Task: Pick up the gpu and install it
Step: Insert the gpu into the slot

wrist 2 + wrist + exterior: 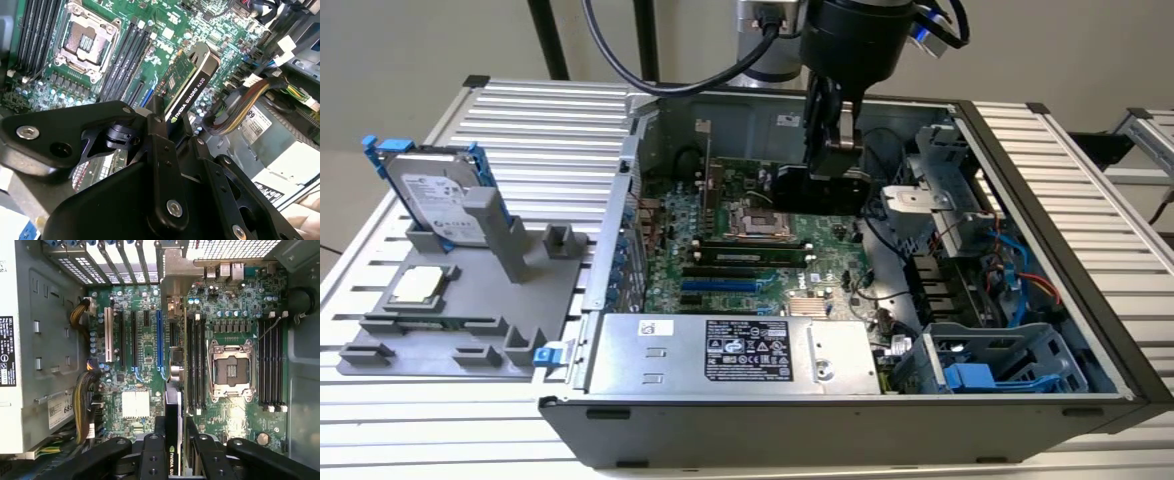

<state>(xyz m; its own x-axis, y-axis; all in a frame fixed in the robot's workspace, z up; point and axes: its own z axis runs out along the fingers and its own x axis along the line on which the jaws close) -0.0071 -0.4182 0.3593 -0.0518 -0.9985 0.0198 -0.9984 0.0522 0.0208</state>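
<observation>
My gripper (834,150) reaches down into the open computer case (1041,190) and is shut on the gpu (821,190). The card hangs on edge above the green motherboard (761,262), close to the CPU socket (754,222). In the second wrist view the gpu (192,82) shows its black shroud edge and green board, clamped in the gripper (172,122). In the first wrist view the gpu (173,410) is edge-on, rising from the gripper (173,429), between the blue expansion slot (159,342) and the memory slots (195,360).
A power supply (734,352) fills the case's near side, and drive cages with cables (987,360) sit at the exterior view's right. A cable bundle (82,405) lies beside the slots. Outside, a grey fixture (520,300) holds a hard drive (440,200) and a CPU chip (424,285).
</observation>
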